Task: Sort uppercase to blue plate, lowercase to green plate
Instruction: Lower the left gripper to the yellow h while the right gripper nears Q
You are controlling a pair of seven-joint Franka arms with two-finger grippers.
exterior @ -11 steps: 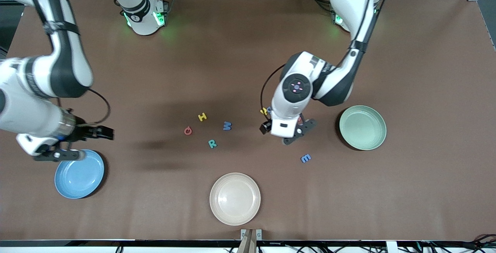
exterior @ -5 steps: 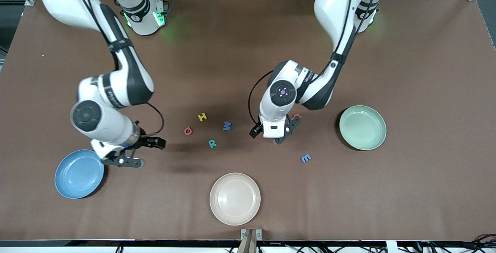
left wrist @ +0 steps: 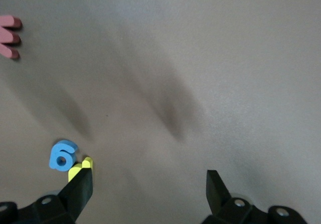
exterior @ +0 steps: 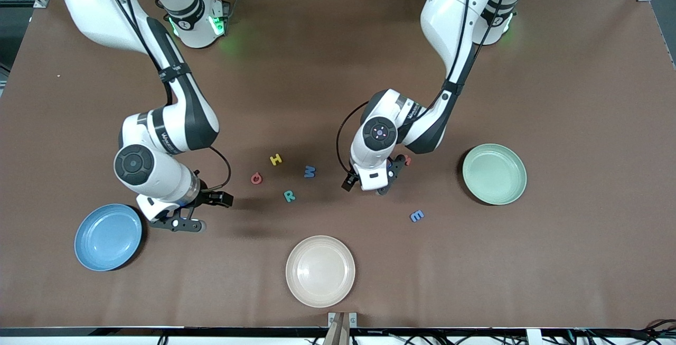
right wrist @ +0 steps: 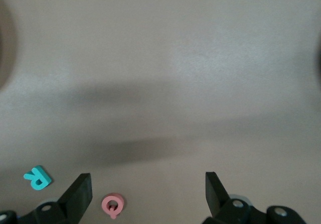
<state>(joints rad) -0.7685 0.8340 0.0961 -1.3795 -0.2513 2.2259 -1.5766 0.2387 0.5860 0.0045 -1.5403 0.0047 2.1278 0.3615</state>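
Observation:
The uppercase letters lie mid-table: yellow H (exterior: 275, 159), red Q (exterior: 256, 178), blue W (exterior: 310, 171), teal R (exterior: 289, 195). My right gripper (exterior: 177, 224) is open and empty, up in the air between the blue plate (exterior: 108, 236) and these letters. In the right wrist view it (right wrist: 148, 178) has the Q (right wrist: 113, 205) near one finger and the R (right wrist: 37, 177) beside it. My left gripper (exterior: 391, 177) is open and empty over the lowercase blue g (left wrist: 62, 155), yellow h (left wrist: 80, 169) and red w (left wrist: 10, 35). The blue E-like letter (exterior: 416, 216) lies nearer the camera. The green plate (exterior: 494, 174) holds nothing.
A cream plate (exterior: 320, 270) sits near the front edge, nearer the camera than the letters. In the front view the left arm's wrist hides the g and h, and only an edge of the red w (exterior: 407, 160) shows.
My right arm has swung from over the blue plate toward the uppercase letters. My left gripper has shifted a little toward the right arm's end, covering the h and g.

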